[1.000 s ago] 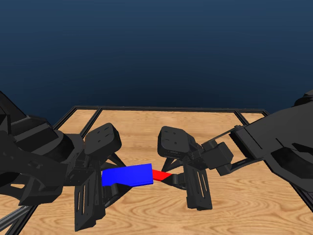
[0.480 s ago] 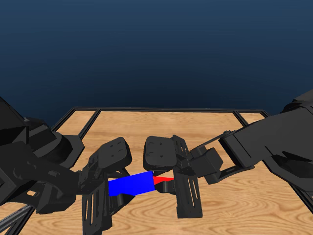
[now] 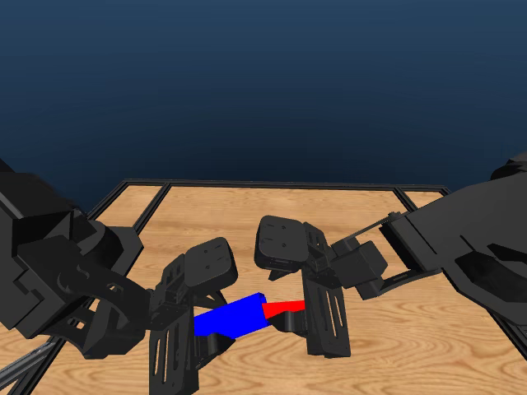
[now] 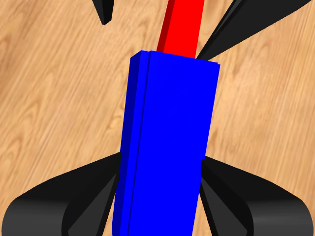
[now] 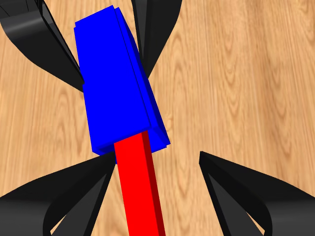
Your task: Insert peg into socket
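The blue socket (image 3: 230, 316) hangs above the table with my left gripper (image 3: 200, 331) shut on it. Its right end is tilted slightly up. The red peg (image 3: 284, 309) is between my right gripper's open jaws, and its left end runs into the socket's right end. In the left wrist view both jaws press the sides of the socket (image 4: 167, 147), and the peg (image 4: 183, 27) sticks out beyond its far end. In the right wrist view the peg (image 5: 138, 187) lies against one jaw and disappears into the socket (image 5: 115, 83).
The wooden table (image 3: 247, 214) has a dark raised frame (image 3: 280, 184) along its back and sides. Both black arms crowd the near middle, the left arm (image 3: 58, 280) and the right arm (image 3: 461, 247) low over the table.
The left gripper has carried the socket right and lower, and it now tilts. The right gripper went left, then back right and up, with the peg still at the socket's end.
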`<state>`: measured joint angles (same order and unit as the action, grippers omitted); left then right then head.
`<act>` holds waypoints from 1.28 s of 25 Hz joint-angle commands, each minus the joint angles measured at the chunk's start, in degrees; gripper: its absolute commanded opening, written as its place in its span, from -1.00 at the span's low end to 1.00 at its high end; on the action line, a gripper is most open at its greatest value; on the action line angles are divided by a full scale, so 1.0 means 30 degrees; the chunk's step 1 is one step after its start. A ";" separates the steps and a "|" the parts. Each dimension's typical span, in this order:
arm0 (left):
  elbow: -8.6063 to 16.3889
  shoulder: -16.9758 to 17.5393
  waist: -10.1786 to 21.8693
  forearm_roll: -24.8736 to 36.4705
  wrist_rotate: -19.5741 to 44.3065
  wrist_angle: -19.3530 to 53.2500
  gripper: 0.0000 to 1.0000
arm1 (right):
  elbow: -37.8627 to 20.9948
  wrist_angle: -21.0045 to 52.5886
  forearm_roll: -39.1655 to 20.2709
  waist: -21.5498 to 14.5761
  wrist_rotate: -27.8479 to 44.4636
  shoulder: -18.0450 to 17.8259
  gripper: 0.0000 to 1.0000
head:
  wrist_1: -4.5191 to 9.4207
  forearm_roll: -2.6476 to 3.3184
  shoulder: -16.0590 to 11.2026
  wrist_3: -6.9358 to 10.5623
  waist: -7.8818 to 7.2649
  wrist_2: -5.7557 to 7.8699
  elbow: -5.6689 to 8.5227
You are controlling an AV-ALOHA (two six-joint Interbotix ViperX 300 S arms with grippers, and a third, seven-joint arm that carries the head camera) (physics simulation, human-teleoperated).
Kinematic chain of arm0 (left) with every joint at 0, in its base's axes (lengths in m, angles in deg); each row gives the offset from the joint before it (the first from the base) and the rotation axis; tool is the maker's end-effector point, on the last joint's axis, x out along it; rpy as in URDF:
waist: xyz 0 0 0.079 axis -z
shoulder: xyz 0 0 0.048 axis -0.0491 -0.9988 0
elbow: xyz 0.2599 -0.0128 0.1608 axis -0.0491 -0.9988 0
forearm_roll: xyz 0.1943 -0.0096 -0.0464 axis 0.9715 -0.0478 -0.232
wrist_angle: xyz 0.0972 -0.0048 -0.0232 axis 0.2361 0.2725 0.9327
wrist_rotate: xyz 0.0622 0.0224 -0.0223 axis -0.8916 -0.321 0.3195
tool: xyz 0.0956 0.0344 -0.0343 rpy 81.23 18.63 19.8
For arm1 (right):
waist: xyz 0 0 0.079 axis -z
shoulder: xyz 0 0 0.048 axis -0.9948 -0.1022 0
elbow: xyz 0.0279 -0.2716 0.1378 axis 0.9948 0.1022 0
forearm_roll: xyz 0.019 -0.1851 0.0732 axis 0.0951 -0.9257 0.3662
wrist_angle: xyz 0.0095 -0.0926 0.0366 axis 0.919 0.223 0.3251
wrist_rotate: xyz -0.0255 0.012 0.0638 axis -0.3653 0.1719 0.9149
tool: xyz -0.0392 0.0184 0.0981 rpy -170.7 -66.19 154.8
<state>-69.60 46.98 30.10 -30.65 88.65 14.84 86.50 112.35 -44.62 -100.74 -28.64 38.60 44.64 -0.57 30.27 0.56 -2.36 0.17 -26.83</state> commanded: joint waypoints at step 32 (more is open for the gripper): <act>0.0254 0.0708 -0.0679 -0.0095 -0.0527 -0.0526 -1.00 | 0.3512 0.0288 -0.1645 -0.0936 0.5699 0.2512 -1.00 | 0.0133 0.0132 0.0223 0.0379 0.0180 0.0320 0.0376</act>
<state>-69.83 48.32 28.44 -31.00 87.50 13.28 99.17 114.06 -49.26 -103.64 -11.03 46.04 45.53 -0.13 30.40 1.78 -1.79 1.19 -26.68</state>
